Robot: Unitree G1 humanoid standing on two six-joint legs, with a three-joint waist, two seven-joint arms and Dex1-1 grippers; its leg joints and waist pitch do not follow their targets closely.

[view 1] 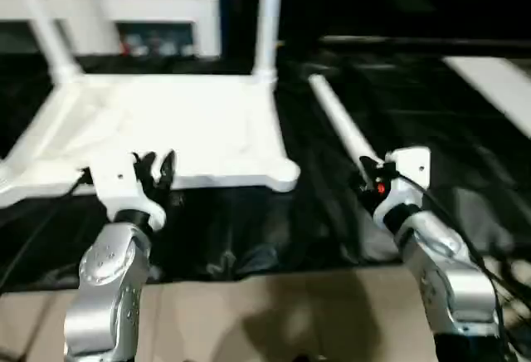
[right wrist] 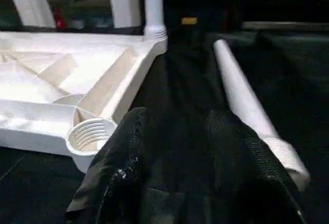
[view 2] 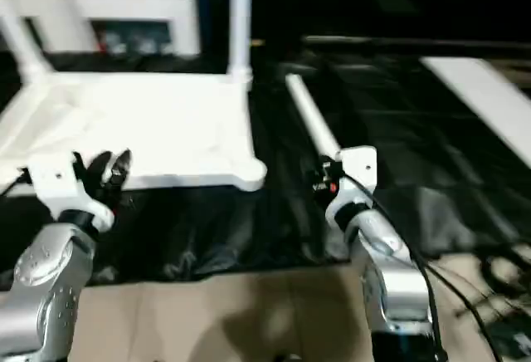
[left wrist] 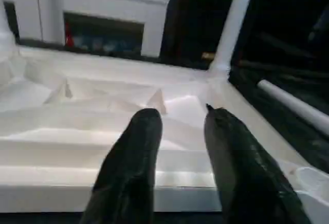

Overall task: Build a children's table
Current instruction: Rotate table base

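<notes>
The children's table lies upside down on black cloth, its ribbed white top (view 1: 166, 125) facing up. Two white legs stand in its far corners, one leaning at the left (view 1: 46, 34) and one upright at the right (view 1: 267, 22). The near right corner socket (right wrist: 91, 134) is empty. A loose leg (view 1: 340, 125) lies on the cloth just right of the top. My left gripper (view 1: 158, 167) hovers open at the top's near edge, nothing between its fingers (left wrist: 139, 147). My right gripper (right wrist: 175, 118) is empty beside the loose leg's near end (right wrist: 282, 157).
A white cabinet (view 1: 124, 13) stands behind the table. A white board (view 1: 498, 80) lies at the far right on the black cloth. Brown flooring (view 1: 249, 312) runs along the near side, with cables (view 2: 498, 279) at the right.
</notes>
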